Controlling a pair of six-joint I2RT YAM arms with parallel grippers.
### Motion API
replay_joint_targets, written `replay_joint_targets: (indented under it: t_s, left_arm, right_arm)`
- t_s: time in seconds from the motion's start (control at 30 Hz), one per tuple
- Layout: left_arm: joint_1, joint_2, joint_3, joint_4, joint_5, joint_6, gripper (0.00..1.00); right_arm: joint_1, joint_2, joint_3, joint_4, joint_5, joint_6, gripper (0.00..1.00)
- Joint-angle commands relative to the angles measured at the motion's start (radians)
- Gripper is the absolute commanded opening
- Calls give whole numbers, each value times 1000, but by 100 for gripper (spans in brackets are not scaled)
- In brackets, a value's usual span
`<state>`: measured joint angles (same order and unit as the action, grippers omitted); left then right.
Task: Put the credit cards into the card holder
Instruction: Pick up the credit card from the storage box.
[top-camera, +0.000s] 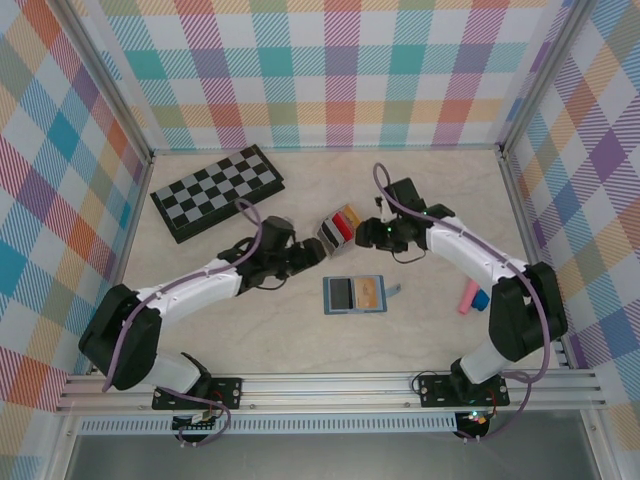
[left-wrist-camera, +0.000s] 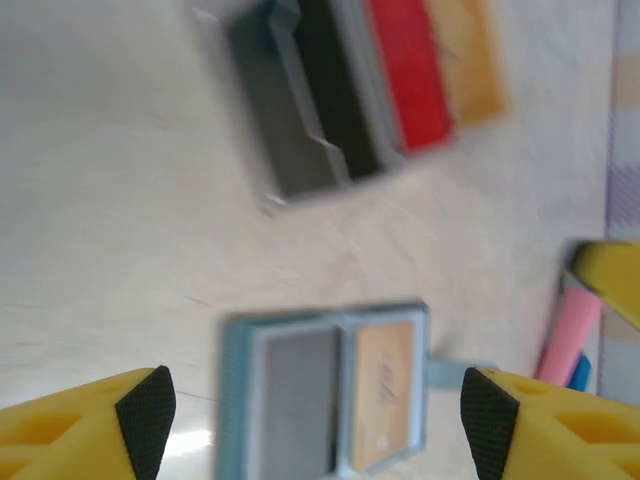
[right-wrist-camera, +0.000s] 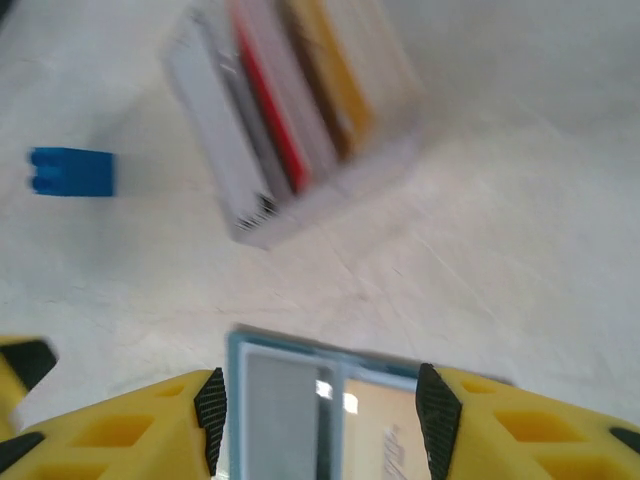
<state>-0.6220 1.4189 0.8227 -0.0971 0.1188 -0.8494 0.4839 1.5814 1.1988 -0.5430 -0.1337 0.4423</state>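
The light-grey card holder (top-camera: 338, 226) stands mid-table with a black card (left-wrist-camera: 335, 100), a red card (left-wrist-camera: 405, 70) and a yellow card (left-wrist-camera: 465, 55) upright in its slots; it also appears blurred in the right wrist view (right-wrist-camera: 300, 130). A pink bar (top-camera: 468, 297) lies at the right, also in the left wrist view (left-wrist-camera: 570, 335). My left gripper (top-camera: 318, 255) hovers just left of the holder, open and empty (left-wrist-camera: 318, 425). My right gripper (top-camera: 368, 235) hovers just right of the holder, open and empty (right-wrist-camera: 323, 415).
A flat blue-grey wallet (top-camera: 353, 294) lies open in front of the holder, under both grippers (left-wrist-camera: 330, 390) (right-wrist-camera: 320, 410). A small blue cube (top-camera: 481, 299) sits by the pink bar. A chessboard (top-camera: 216, 192) lies at the back left. Checked walls enclose the table.
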Motion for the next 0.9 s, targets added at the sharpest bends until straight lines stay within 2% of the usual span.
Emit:
replay_joint_targets:
  t_s: [0.0,0.17,0.4,0.6,0.87]
  left_arm:
    - [73,-13,-58,16,3,-72,80]
    - [105,6,-41,-12,22,-60,80]
    - [105,17,-48,-9,15,-66,80]
    - [107,19,-40,-22,1,-66,80]
    - [108,-11,-52,-42,-38,-71,81]
  right_arm:
    - [64,101,126,-85,99,-143,55]
    - [121,262,313,-185,194,-211,53]
    - [168,369,429,-213,225,-265,53]
    - [206,480,549,-265,357,-328,49]
    - [236,570,636,-300,438,-382,47]
